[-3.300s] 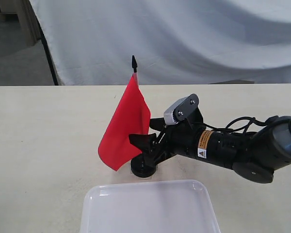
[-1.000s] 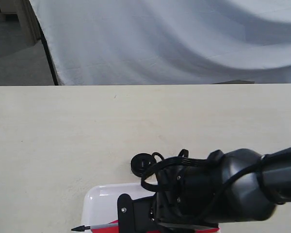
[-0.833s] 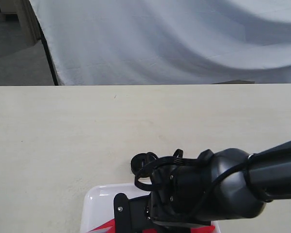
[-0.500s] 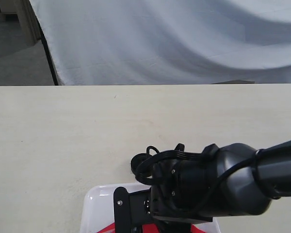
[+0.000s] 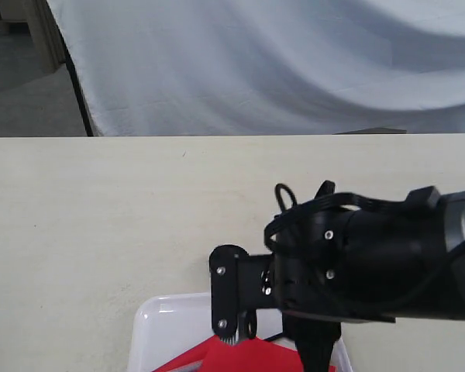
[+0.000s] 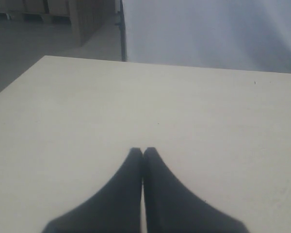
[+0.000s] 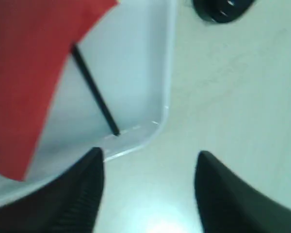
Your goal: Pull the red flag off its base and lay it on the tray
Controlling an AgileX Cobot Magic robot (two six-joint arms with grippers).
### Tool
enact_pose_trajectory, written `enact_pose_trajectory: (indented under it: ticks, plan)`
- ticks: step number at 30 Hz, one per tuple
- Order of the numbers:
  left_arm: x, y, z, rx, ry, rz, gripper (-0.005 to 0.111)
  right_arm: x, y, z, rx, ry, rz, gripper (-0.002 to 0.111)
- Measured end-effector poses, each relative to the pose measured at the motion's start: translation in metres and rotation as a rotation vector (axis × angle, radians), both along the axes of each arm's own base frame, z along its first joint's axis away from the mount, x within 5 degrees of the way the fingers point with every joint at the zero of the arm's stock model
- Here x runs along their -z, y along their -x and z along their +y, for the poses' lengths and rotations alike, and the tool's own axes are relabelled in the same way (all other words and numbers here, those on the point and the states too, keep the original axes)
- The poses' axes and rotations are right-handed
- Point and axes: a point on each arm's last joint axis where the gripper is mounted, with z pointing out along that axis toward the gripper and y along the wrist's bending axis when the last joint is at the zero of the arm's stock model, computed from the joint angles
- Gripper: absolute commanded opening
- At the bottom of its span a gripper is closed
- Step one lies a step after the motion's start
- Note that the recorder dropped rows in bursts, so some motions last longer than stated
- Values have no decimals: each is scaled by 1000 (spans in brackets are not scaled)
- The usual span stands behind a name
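Now my right gripper (image 7: pixel 148 160) spreads wide and empty above the tray (image 7: pixel 136 73), since the red flag (image 7: pixel 34 73) lies flat inside, off the base (image 7: pixel 223 9); my left gripper (image 6: pixel 143 153) idles pinched together, holding nothing.

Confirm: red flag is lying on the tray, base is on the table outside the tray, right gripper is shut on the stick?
Not quite. The right gripper is open, with its jaws spread and nothing between them, as the right wrist view shows. The rest holds: the red flag lies on the tray, and the base sits on the table outside the tray's rim.
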Motion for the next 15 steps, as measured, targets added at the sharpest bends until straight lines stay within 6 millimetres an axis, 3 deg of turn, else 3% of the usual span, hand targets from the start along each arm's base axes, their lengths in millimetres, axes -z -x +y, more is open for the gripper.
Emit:
enact_pose_trajectory:
  ticks: [1,2,8,15]
  plan:
    - [0,0,0,0,0,0,0,-3,-5,-4,41,-16,-28,3]
    - [0,0,0,0,0,0,0,-7,-11,-10,88,-29,-66,1]
    - [0,0,0,0,0,0,0,-21,-46,-65,464,-130,-141,-1]
    - [0,0,0,0,0,0,0,-34,-54,-166,1038,-328,34,-1]
